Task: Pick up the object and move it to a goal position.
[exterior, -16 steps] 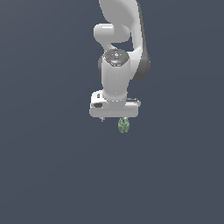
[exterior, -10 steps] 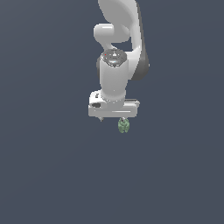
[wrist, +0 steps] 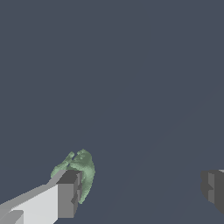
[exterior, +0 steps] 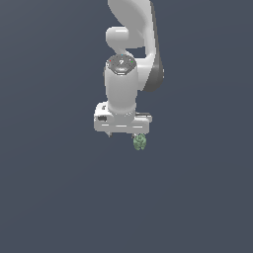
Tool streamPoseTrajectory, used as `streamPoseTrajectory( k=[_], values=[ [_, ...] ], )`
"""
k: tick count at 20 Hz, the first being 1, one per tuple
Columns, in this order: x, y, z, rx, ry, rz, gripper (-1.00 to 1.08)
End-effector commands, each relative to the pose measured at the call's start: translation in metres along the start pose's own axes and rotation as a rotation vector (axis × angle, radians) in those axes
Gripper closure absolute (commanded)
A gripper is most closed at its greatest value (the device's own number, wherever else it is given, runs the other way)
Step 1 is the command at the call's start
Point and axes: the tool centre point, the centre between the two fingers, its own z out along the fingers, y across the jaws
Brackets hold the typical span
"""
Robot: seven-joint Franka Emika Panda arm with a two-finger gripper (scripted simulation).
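Your small pale-green knobbly blob (wrist: 78,171) sits right against the tip of one grey finger pad (wrist: 68,194), beneath it. The other pad (wrist: 213,187) stands well apart across the gap, so your white robot gripper (exterior: 125,134) is spread wide, clamping nothing. Around it you've only the flat dark slate-grey surface (exterior: 54,197), nothing blocking.
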Motion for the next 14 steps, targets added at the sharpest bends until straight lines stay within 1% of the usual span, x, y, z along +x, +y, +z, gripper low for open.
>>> streamPoseTrajectory(
  k=[1, 8, 14],
  values=[
    [-0.001, -0.002, 0.001, 0.001, -0.001, 0.006, -0.92],
    [-0.006, -0.012, 0.01, 0.004, -0.004, 0.066, -0.92],
    [-0.016, -0.028, 0.023, 0.008, -0.009, 0.159, -0.92]
  ],
)
